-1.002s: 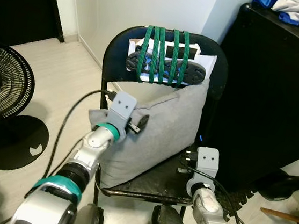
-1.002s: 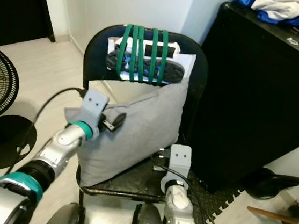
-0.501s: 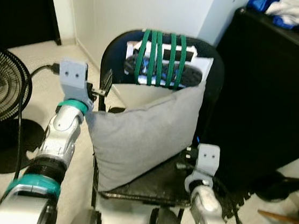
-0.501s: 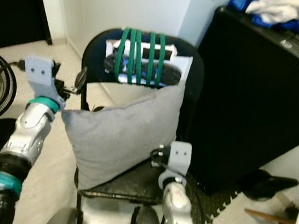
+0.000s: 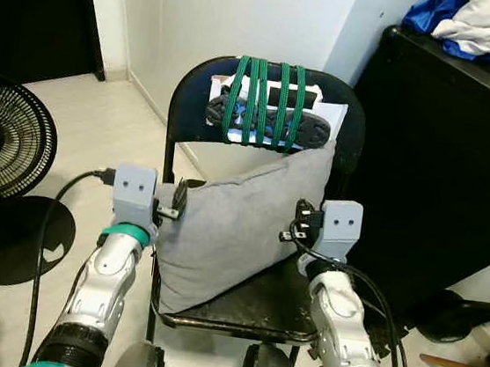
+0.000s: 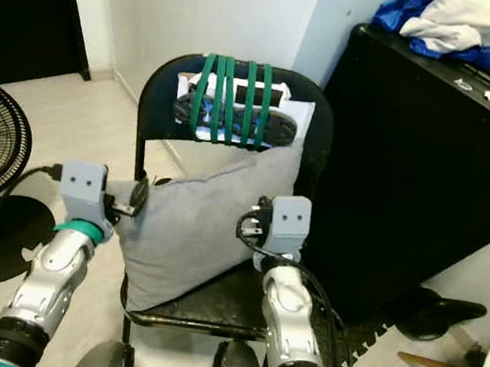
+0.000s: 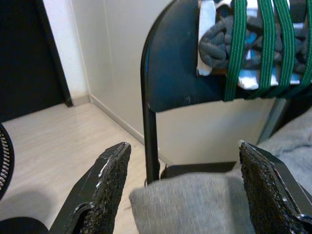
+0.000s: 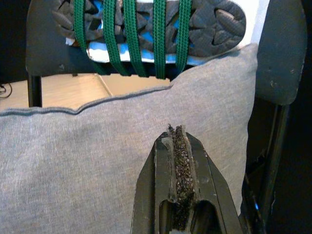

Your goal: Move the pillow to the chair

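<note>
A grey pillow (image 5: 231,226) stands on edge on the seat of a black folding chair (image 5: 195,80) and leans against its backrest. My left gripper (image 5: 175,202) hovers at the pillow's left corner. In the left wrist view the left gripper (image 7: 183,148) is open, its pads wide apart, with the pillow corner (image 7: 195,204) low between them and untouched. My right gripper (image 5: 297,226) is raised in front of the pillow's right side. Seen from the right wrist, the right gripper (image 8: 176,132) is shut with nothing in it, close to the grey fabric (image 8: 87,161).
A shoe (image 5: 266,115) is strapped to the chair back with green cords. A black fan (image 5: 1,151) and its round base (image 5: 9,236) stand on the floor at the left. A tall black cabinet (image 5: 442,162) topped with clothes (image 5: 484,25) is close on the right.
My left gripper moved off the pillow's front, swung up and left, then came back down beside its left corner. My right gripper rose from the seat's front to the pillow's right side.
</note>
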`<state>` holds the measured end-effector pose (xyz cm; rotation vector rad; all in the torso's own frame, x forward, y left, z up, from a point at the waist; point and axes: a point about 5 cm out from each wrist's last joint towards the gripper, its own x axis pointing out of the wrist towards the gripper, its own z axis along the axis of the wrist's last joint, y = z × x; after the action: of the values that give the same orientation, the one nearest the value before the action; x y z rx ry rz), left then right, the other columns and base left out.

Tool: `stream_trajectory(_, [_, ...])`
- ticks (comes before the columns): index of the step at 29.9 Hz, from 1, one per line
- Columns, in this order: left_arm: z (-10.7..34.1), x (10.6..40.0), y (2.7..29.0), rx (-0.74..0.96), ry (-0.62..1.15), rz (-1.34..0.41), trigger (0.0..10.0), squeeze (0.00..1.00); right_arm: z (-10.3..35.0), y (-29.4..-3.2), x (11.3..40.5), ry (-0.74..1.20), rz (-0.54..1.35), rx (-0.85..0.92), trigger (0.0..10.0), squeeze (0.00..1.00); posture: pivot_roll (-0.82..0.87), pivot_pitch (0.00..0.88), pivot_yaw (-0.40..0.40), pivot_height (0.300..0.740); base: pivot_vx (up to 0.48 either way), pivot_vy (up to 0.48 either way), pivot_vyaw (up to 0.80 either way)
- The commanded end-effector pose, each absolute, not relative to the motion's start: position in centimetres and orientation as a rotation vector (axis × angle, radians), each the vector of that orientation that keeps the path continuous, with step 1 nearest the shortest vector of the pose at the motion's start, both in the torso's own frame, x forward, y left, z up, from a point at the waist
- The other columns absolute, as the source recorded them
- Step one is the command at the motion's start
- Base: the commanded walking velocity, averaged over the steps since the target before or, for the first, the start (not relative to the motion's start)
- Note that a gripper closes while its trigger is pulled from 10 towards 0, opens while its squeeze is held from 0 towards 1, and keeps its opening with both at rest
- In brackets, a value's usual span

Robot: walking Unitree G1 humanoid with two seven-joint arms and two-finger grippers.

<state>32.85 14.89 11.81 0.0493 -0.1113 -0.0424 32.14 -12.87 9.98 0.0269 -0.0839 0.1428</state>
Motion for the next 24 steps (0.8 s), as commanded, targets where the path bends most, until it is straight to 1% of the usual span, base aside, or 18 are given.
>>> stream_trajectory(1, [11.7, 32.6, 14.7, 0.051, -0.099, -0.052, 10.0, 0.0, 9.5, -12.7, 32.0, -0.06, 0.153, 0.024, 10.0, 0.0, 0.05, 0.007, -0.05, 0.656, 0.0, 0.0, 0.0])
stream_trajectory(5, [11.6, 32.5, 14.6, 0.073, -0.089, -0.069, 10.0, 0.0, 9.5, -12.6, 31.9, -0.062, 0.15, 0.029, 10.0, 0.0, 0.05, 0.006, -0.047, 0.666, 0.0, 0.0, 0.0])
stream_trajectory(9, [12.0, 32.5, 14.5, 0.08, -0.084, -0.072, 10.0, 0.0, 9.4, -12.8, 31.8, -0.048, 0.143, 0.034, 10.0, 0.0, 0.05, 0.007, -0.035, 0.686, 0.0, 0.0, 0.0])
stream_trajectory(14, [12.1, 32.5, 14.5, 0.083, -0.081, -0.069, 10.0, 0.0, 9.4, -12.8, 31.8, -0.046, 0.142, 0.034, 10.0, 0.0, 0.05, 0.007, -0.034, 0.691, 0.0, 0.0, 0.0])
stream_trajectory(16, [12.0, 32.4, 14.1, 0.084, -0.077, -0.071, 10.0, 0.0, 9.4, -12.8, 31.7, -0.042, 0.14, 0.031, 10.0, 0.0, 0.05, 0.007, -0.031, 0.701, 0.0, 0.0, 0.0])
stream_trajectory(24, [12.0, 32.5, 13.4, 0.076, -0.075, -0.076, 10.0, 0.0, 9.5, -12.8, 31.9, -0.04, 0.139, 0.026, 10.0, 0.0, 0.04, 0.001, -0.036, 0.716, 0.0, 0.0, 0.0])
